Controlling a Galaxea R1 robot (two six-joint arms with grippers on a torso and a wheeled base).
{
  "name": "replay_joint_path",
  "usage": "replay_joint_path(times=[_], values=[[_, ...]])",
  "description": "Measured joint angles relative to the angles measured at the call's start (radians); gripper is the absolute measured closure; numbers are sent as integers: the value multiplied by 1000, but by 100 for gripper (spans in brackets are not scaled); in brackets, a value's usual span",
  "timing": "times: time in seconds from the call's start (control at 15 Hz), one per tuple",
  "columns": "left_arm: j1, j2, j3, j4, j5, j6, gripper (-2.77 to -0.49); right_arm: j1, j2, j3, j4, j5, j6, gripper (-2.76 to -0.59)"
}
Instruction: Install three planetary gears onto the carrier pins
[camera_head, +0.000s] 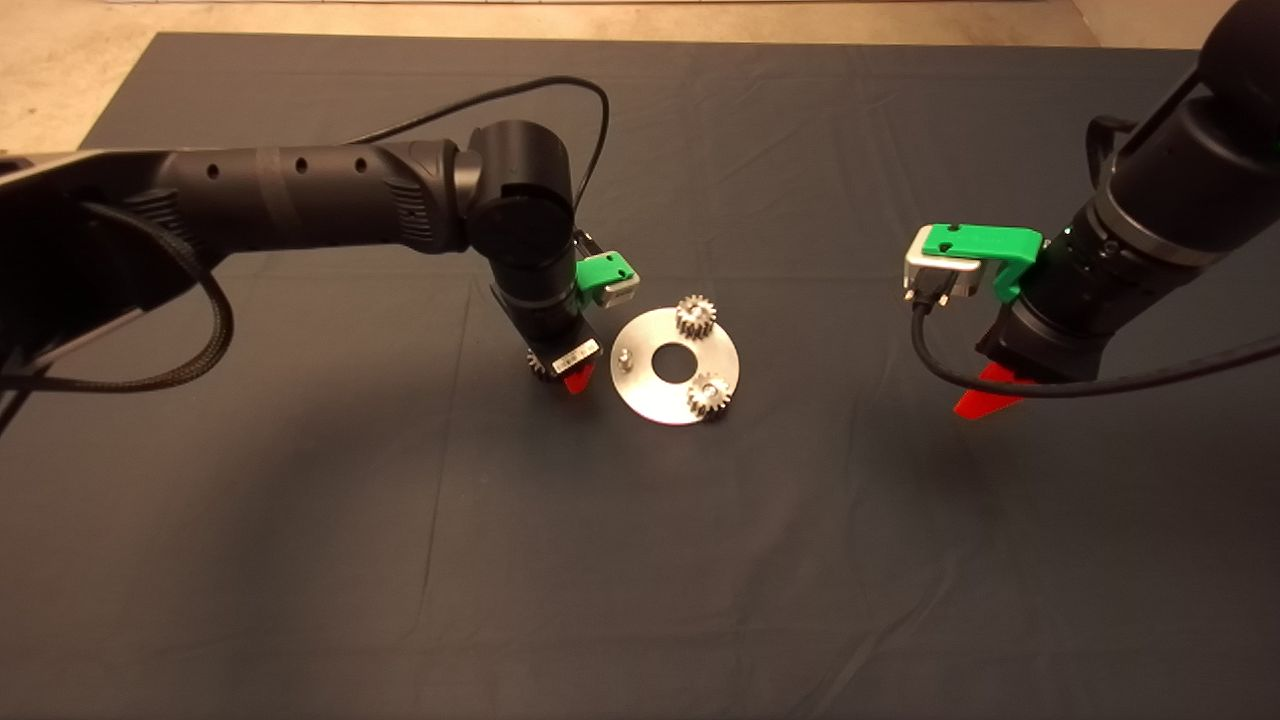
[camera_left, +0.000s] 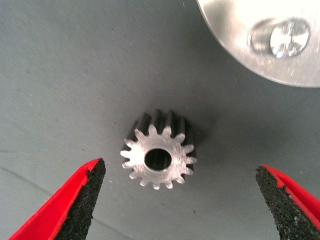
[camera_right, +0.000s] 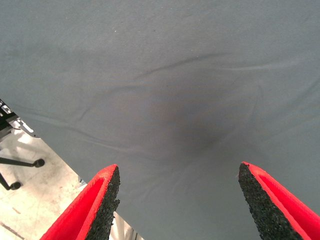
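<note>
A shiny round disc (camera_head: 650, 395) with a central hole lies mid-mat. Two planetary gears sit on its carrier pins: one at the far side (camera_head: 695, 317), one at the near right (camera_head: 709, 394). A third pin (camera_head: 625, 357) (camera_left: 287, 39) on the disc's left stands bare. The third gear (camera_left: 159, 155) lies flat on the mat just left of the disc (camera_left: 235, 30), mostly hidden under the arm in the head view. My left gripper (camera_left: 180, 200) (camera_head: 570, 378) hovers over this gear, open, fingers apart on either side. My right gripper (camera_right: 177, 200) (camera_head: 985, 400) hangs open over bare mat at the right.
The dark mat (camera_head: 640, 560) stretches wide around the disc, with creases. Beyond its far edge is pale floor (camera_head: 60, 70). The right wrist view shows the mat's edge with floor and a wheeled stand (camera_right: 20, 165) beyond.
</note>
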Motion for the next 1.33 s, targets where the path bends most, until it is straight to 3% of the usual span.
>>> replay_joint_path(times=[0.6,0.87,1.33], values=[[0,3,0,0,0,0,-217,0,0,0,0,0,0,-175],[0,4,0,1,0,1,-217,0,26,-3,0,0,0,-175],[0,2,-6,38,0,6,-217,1,53,-14,0,0,0,-175]])
